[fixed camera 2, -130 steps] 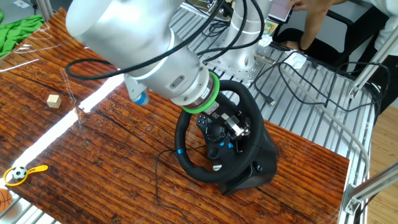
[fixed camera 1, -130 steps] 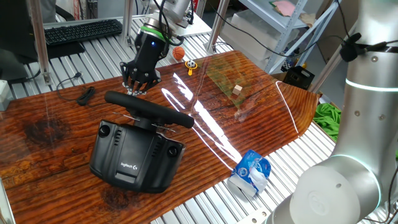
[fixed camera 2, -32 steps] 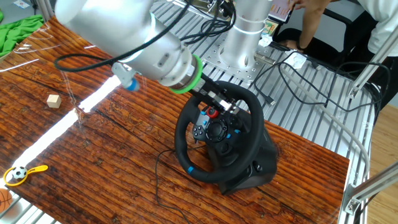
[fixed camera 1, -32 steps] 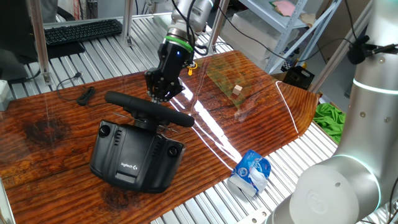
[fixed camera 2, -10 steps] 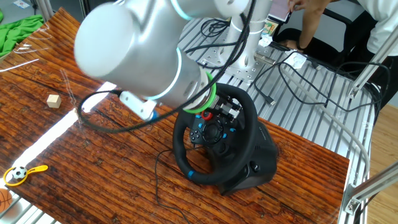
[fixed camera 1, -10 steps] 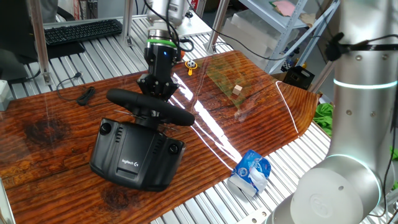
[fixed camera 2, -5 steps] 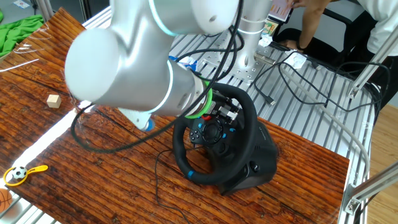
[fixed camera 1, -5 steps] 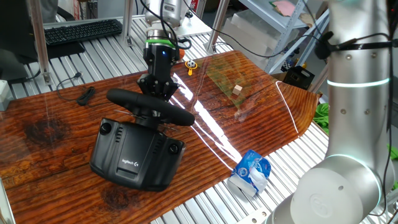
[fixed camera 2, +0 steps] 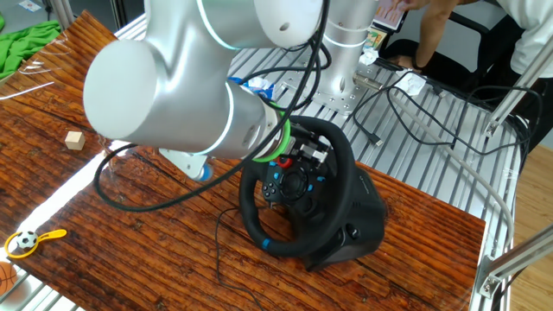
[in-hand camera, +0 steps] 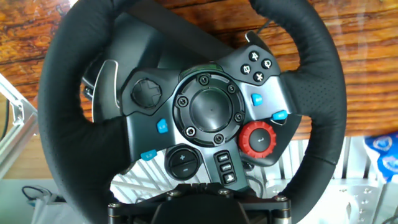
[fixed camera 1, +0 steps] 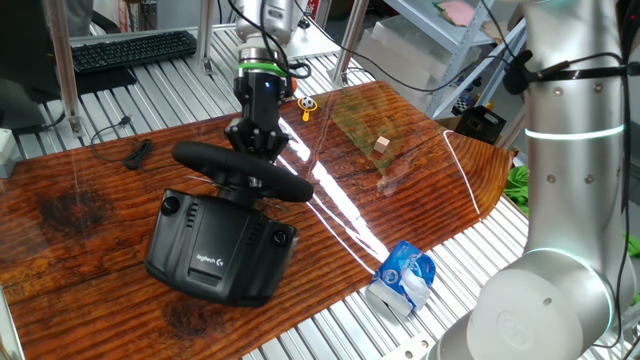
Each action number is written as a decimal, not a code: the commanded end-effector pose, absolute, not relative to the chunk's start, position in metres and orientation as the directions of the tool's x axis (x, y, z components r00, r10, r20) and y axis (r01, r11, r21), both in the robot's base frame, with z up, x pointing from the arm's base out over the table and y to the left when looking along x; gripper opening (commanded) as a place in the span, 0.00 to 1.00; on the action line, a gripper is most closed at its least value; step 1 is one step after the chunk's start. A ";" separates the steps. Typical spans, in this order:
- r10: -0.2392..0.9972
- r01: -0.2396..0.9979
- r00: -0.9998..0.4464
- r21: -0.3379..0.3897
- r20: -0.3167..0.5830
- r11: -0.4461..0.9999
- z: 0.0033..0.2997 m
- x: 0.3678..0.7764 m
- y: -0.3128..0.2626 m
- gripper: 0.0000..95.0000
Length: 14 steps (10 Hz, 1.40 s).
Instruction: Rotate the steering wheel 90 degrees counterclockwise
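The steering wheel [fixed camera 1: 240, 170] is a black round rim on a bulky black Logitech base [fixed camera 1: 215, 250] on the wooden table top. It also shows in the other fixed view [fixed camera 2: 344, 190], with a blue mark at the rim's bottom. My gripper [fixed camera 1: 258, 146] sits on the far side of the rim and is shut on it; it also shows in the other fixed view [fixed camera 2: 290, 152]. In the hand view the wheel [in-hand camera: 59, 124] fills the frame, hub and buttons tilted. The gripper body [in-hand camera: 196, 208] covers the bottom of the rim and hides the fingertips.
A black keyboard [fixed camera 1: 130, 48] lies at the back left. A wooden block [fixed camera 1: 380, 145], an orange ball [fixed camera 1: 287, 86], a yellow toy [fixed camera 1: 305, 103], a blue-white packet [fixed camera 1: 405, 275] and a black cable [fixed camera 1: 135, 152] lie around the wheel. A person [fixed camera 2: 432, 34] stands behind the table.
Since 13 s ago the wheel has turned; its blue rim mark went from the left to the bottom. In the last second the gripper shifted slightly and the arm's elbow swung.
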State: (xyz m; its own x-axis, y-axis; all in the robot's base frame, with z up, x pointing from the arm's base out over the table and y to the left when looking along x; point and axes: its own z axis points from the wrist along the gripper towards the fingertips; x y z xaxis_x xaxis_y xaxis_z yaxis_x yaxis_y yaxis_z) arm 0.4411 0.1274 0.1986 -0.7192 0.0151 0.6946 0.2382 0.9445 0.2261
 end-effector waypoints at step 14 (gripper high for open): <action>-0.022 0.218 -0.750 0.279 0.660 0.935 0.204 0.443 0.129 0.00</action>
